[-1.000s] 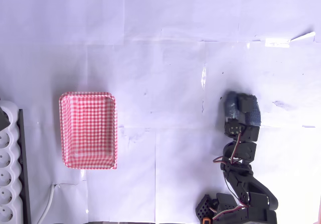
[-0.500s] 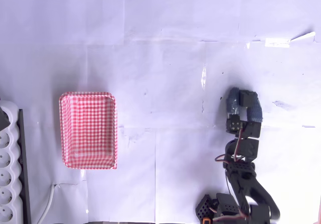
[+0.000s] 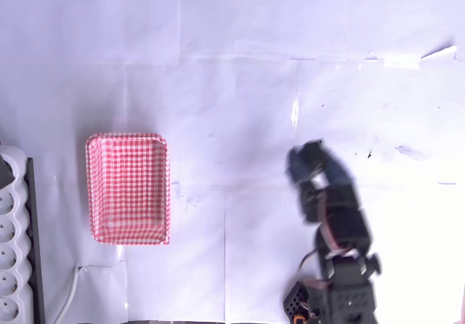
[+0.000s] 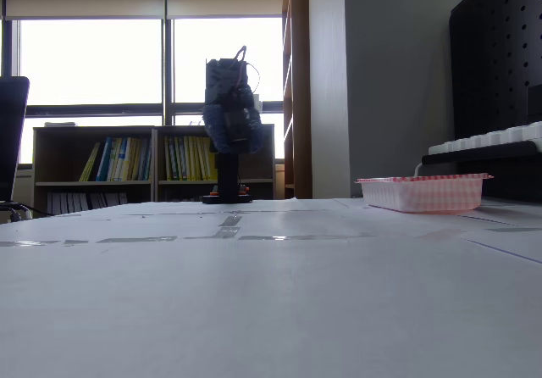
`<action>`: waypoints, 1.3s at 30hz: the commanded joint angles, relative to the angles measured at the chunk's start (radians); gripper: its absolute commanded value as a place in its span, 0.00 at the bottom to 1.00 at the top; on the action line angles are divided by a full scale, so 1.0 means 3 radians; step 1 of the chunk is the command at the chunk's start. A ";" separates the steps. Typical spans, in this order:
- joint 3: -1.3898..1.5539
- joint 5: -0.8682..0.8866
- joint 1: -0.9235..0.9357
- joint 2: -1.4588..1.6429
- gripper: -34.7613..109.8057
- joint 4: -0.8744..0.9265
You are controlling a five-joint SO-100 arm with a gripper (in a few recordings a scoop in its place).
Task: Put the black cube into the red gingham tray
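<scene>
White paper covers my table (image 3: 218, 48); the red gingham tray (image 3: 128, 188) sits near its left edge, well left of my blurred gripper (image 3: 309, 163), whose grip I cannot tell.

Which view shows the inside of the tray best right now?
The overhead view: it looks straight down into the tray, showing its checked floor and whole rim, with nothing inside. The fixed view sees the tray side-on from table level, so just its outer wall and rim show.

Hand (image 3: 309, 163) motion-blurred, grip unclear, power strip (image 3: 11, 240) cut by edge
</scene>
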 commanded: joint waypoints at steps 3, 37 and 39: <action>0.2398 -0.0573 -0.0992 0.0414 0.24 0.1391; 0.3605 -0.0256 -0.1963 0.3431 0.39 -0.1048; 0.3605 -0.0256 -0.1948 0.3416 0.44 -0.1007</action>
